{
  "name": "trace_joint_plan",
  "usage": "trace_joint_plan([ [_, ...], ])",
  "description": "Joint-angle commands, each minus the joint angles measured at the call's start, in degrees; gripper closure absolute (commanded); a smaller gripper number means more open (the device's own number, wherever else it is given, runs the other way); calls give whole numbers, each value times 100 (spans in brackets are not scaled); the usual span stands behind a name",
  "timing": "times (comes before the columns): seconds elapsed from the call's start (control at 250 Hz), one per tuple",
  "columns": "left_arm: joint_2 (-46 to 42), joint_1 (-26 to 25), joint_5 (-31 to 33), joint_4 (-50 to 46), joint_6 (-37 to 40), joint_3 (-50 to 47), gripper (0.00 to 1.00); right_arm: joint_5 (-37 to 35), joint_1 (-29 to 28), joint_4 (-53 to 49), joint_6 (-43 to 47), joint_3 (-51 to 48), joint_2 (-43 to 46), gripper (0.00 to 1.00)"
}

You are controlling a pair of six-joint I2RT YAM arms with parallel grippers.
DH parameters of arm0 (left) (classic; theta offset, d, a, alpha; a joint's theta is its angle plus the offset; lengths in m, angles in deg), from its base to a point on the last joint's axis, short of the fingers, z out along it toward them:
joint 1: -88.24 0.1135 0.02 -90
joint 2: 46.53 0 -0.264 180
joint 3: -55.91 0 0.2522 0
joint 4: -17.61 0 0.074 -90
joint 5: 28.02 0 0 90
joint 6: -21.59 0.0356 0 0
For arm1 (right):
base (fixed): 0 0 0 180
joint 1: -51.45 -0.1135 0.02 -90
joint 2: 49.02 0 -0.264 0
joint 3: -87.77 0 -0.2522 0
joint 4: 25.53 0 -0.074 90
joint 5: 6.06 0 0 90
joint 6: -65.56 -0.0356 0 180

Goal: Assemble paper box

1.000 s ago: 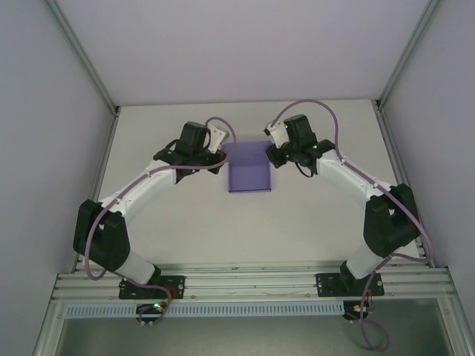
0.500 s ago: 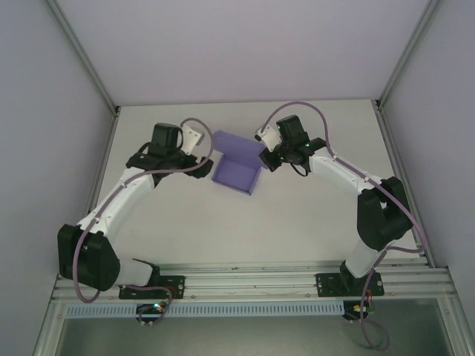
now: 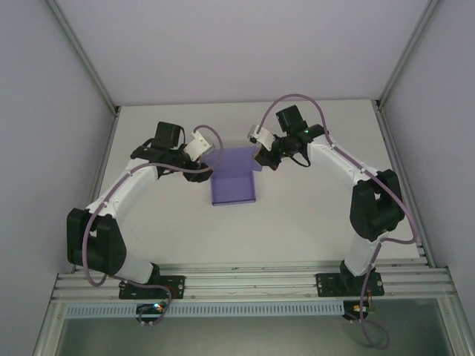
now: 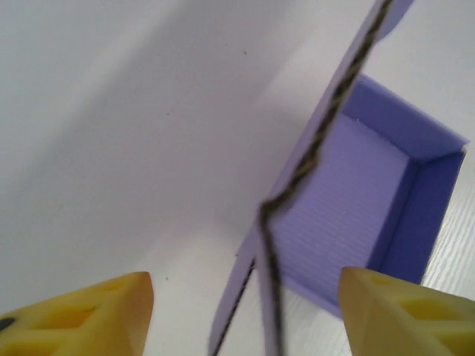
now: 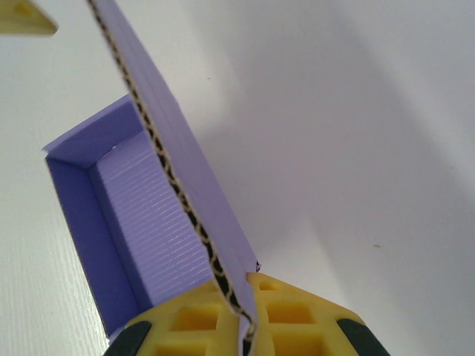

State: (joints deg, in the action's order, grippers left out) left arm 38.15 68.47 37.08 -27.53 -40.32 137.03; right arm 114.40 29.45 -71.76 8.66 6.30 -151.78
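Note:
The paper box (image 3: 234, 189) is a lilac-purple open tray lying on the white table, with a tall flap raised at its far side. My right gripper (image 3: 258, 157) is shut on the corrugated edge of that flap (image 5: 185, 200), pinching it between the yellow fingers (image 5: 200, 322). The box's floor (image 5: 141, 215) shows to the left of the flap. My left gripper (image 4: 249, 319) stands open at the box's left side. A thin card edge (image 4: 271, 245) runs between its yellow fingertips (image 4: 89, 311), clear of both. The box's inside (image 4: 356, 200) lies beyond it.
The white table (image 3: 312, 215) has bare room in front of the box and on both sides. Pale enclosure walls (image 3: 44, 111) close in the left, right and back. An aluminium rail (image 3: 252, 282) with the arm bases runs along the near edge.
My left gripper let go, swung out to the left, and is back beside the box with its jaws apart. The right gripper kept hold and carried the box leftward, turning it and then squaring it.

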Motion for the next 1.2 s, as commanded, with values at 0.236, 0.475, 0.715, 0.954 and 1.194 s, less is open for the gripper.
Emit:
trace_joint_plan([
  [0.236, 133, 34, -188, -107, 26, 313, 85, 110, 4, -551, 297, 222, -26, 97],
  [0.475, 252, 10, -507, -237, -10, 323, 98, 39, 4, -278, 25, 180, 2, 96],
  [0.715, 286, -124, -83, 420, -1075, 217, 100, -686, -87, 87, -1238, 199, 36, 97],
  [0.954, 245, -929, 1906, 1864, -3632, -385, 100, -3260, -683, 1560, -4232, -470, 352, 95],
  [1.194, 751, -1589, 3020, 2353, -5427, -235, 100, -4320, -1075, 2632, -5745, -920, 288, 98],
])
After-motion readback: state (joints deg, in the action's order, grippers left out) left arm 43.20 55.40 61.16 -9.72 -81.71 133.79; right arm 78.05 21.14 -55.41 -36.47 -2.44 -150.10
